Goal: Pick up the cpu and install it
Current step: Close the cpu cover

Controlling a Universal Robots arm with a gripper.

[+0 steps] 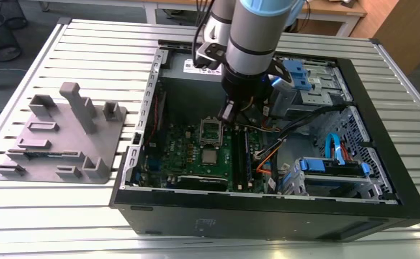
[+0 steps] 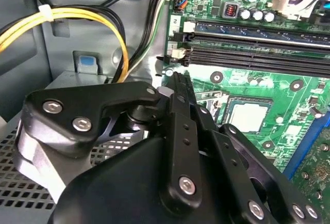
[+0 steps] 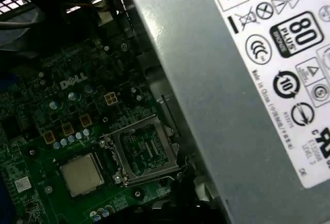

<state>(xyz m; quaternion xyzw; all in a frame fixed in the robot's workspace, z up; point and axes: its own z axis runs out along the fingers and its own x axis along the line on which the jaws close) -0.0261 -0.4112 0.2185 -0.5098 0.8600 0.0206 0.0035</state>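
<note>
The chip already lies flat in its socket on the green board, beside the opened retaining frame, while the end effector hangs just above, its grip state impossible to tell.

The cpu has a dull silver metal top, smooth, with a soft shine. The circuit board around it is glossy green. The socket frame is bare metal, a bit shiny. The gripper links are matt black metal with bright steel screws. The power supply is grey sheet metal with a white paper label. The holder is matt grey plastic. The table is ribbed, pale metal, smooth.
</note>
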